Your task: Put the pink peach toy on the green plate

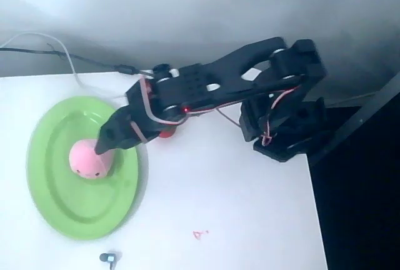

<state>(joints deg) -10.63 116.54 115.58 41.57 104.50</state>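
While your gripper (102, 147) is well above the green plate (56, 189), its dark tip is above the upper right of the pink peach toy (87, 159). The toy rests on the plate's inner floor, right of centre, so placement looks done. You cannot tell from overhead whether the jaws clamp or have let go. A red toy (165, 134) peeks out under the arm, on the white tabletop (237, 220). Lift straight up; the round toy may roll.

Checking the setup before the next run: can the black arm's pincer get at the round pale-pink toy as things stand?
Probably yes: the pincer is above the round pale-pink peach toy on the lime-green oval plastic plate, nothing between them.
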